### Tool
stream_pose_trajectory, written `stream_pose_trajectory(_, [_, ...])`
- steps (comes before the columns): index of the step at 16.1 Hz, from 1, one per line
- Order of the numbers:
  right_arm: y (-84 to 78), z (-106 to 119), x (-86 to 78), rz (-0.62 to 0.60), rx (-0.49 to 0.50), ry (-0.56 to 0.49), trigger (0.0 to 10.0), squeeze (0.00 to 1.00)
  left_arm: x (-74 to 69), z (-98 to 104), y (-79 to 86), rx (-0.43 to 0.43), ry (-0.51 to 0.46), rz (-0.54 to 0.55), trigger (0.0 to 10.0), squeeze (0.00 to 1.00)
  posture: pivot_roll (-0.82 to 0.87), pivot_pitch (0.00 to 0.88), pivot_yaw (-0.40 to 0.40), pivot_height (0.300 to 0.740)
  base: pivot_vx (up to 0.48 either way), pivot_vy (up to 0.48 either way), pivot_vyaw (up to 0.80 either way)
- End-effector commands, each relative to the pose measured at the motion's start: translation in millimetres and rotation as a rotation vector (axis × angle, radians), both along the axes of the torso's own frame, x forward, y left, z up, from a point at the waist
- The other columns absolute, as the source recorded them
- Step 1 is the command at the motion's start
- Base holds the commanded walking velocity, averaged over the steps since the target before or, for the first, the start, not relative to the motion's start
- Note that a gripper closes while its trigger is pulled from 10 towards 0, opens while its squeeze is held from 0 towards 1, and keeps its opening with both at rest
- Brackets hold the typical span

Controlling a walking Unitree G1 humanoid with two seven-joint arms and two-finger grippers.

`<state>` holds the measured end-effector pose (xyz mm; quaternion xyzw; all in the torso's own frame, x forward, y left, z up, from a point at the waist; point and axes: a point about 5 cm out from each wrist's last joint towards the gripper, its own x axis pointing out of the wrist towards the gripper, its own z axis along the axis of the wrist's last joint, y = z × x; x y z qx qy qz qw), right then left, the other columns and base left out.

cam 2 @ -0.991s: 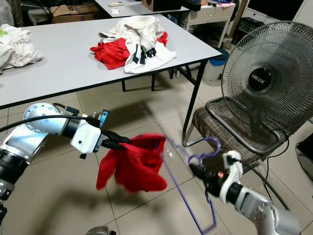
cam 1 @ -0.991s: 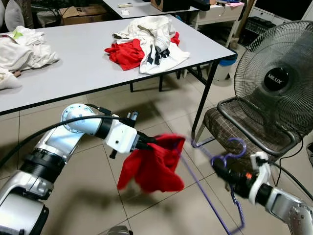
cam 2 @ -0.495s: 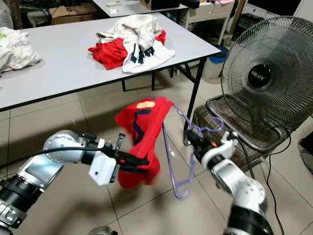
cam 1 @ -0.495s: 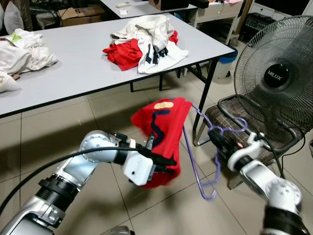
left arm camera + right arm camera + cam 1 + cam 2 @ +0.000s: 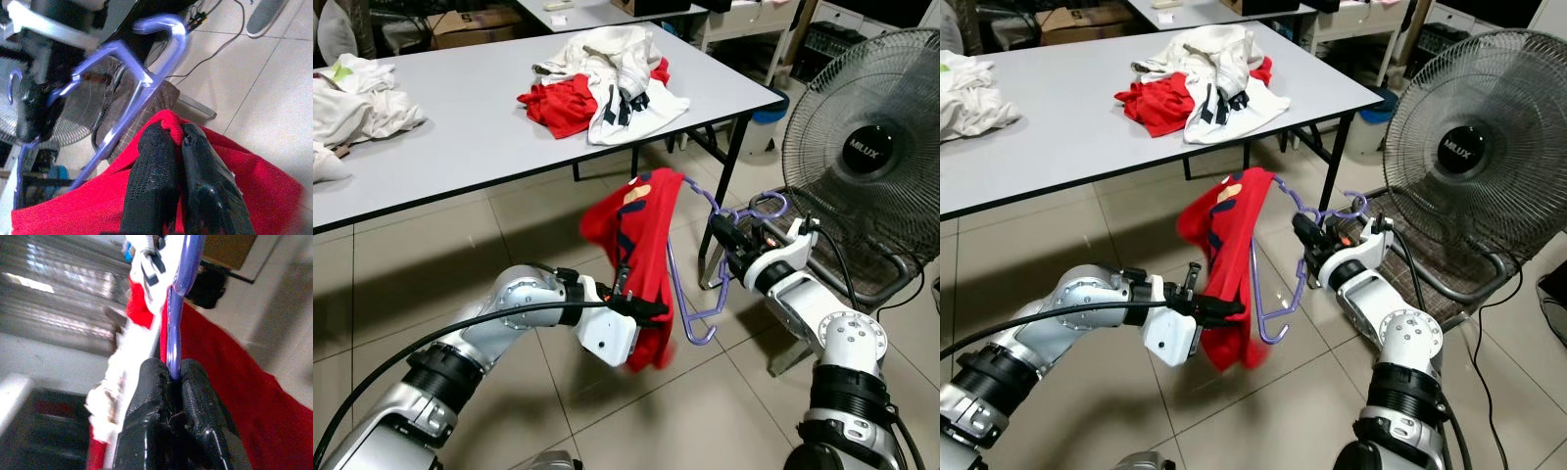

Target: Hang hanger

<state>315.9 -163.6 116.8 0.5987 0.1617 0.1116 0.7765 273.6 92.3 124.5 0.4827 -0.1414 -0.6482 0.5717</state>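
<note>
A purple plastic hanger (image 5: 697, 257) hangs in mid-air over the tiled floor, with a red shirt (image 5: 636, 245) draped on its far end. My right gripper (image 5: 728, 238) is shut on the hanger near its hook (image 5: 764, 206); in the right wrist view the two black fingers (image 5: 156, 396) pinch the purple bar (image 5: 177, 298). My left gripper (image 5: 644, 309) is shut on the lower part of the red shirt. The left wrist view has its fingers (image 5: 156, 171) pinching a fold of red cloth (image 5: 230, 171), with the hanger (image 5: 132, 83) just beyond.
A grey table (image 5: 460, 127) stands behind, bearing a red-and-white clothes pile (image 5: 607, 83) and white clothes (image 5: 357, 98) at the left. A standing fan (image 5: 867, 157) and a metal-framed chair (image 5: 862, 264) are close on the right. Cables run over the floor by the chair.
My right gripper has lifted the hanger higher and further left, so the hook now points right. The shirt hangs more upright and narrower. My left gripper holds it a little further right.
</note>
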Motion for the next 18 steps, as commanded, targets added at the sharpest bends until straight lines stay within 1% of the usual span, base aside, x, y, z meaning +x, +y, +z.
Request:
stream_pose_trajectory(1, [-17.8,9.8,5.9,-0.107,0.054,-0.017,10.0,0.0,-4.8,-6.2,0.0,0.061,-0.007,-0.064,0.0,0.0,0.02,0.0,-0.058,0.74,0.0,0.0,0.0])
stream_pose_trajectory(2, [-21.3,9.5,8.7,-0.129,0.05,-0.01,10.0,0.0,-7.1,-8.6,-0.8,0.076,-0.01,-0.091,0.0,0.0,0.02,0.0,-0.059,0.74,0.0,0.0,0.0])
stream_pose_trajectory(3, [-23.4,10.0,11.0,-0.15,0.067,-0.006,10.0,0.0,-9.1,-9.9,-2.6,0.086,-0.012,-0.116,0.0,0.0,0.02,0.0,-0.059,0.74,0.0,0.0,0.0])
stream_pose_trajectory(4, [-24.6,10.2,13.2,-0.158,0.059,-0.005,10.0,0.0,-12.0,-9.3,-7.6,0.087,-0.017,-0.152,0.0,0.0,0.02,0.0,-0.058,0.74,0.0,0.0,0.0])
stream_pose_trajectory(7, [-25.5,7.3,17.3,-0.169,0.009,0.023,10.0,0.0,-14.4,-3.6,-16.0,0.072,-0.037,-0.209,0.0,0.0,0.02,0.0,-0.059,0.74,0.0,0.0,0.0])
stream_pose_trajectory(8, [-28.6,2.5,22.2,-0.201,-0.019,0.066,10.0,0.0,-16.2,1.0,-19.9,0.071,-0.044,-0.249,0.0,0.0,0.02,0.0,-0.061,0.74,0.0,0.0,0.0])
stream_pose_trajectory(9, [-28.3,1.7,23.3,-0.2,-0.049,0.073,10.0,0.0,-16.8,2.5,-21.0,0.069,-0.048,-0.262,0.0,0.0,0.02,0.0,-0.061,0.74,0.0,0.0,0.0])
stream_pose_trajectory(10, [-28.7,-1.5,26.6,-0.212,-0.097,0.099,10.0,0.0,-16.3,8.3,-24.6,0.055,-0.066,-0.28,0.0,0.0,0.03,0.0,-0.061,0.74,0.0,0.0,0.0])
stream_pose_trajectory(11, [-29.2,-2.3,27.4,-0.218,-0.098,0.105,10.0,0.0,-16.3,9.4,-25.2,0.053,-0.067,-0.284,0.0,0.0,0.03,0.0,-0.062,0.74,0.0,0.0,0.0])
stream_pose_trajectory(12, [-30.9,-4.8,29.5,-0.244,-0.123,0.128,10.0,0.0,-17.5,12.5,-27.9,0.043,-0.074,-0.303,0.0,0.0,0.03,0.0,-0.063,0.74,0.0,0.0,0.0])
stream_pose_trajectory(14, [-30.4,-4.1,34.4,-0.286,-0.057,0.144,10.0,0.0,-19.7,13.3,-30.5,0.047,-0.06,-0.327,0.0,0.0,0.03,0.0,-0.062,0.74,0.0,0.0,0.0])
stream_pose_trajectory(15, [-25.9,1.2,38.1,-0.295,0.001,0.12,10.0,0.0,-19.8,11.1,-31.4,0.058,-0.047,-0.332,0.0,0.0,0.03,0.0,-0.061,0.74,0.0,0.0,0.0])
stream_pose_trajectory(18, [-19.2,5.6,43.1,-0.29,0.048,0.108,10.0,0.0,-18.2,8.4,-31.5,0.072,-0.039,-0.332,0.0,0.0,0.03,0.0,-0.06,0.74,0.0,0.0,0.0])
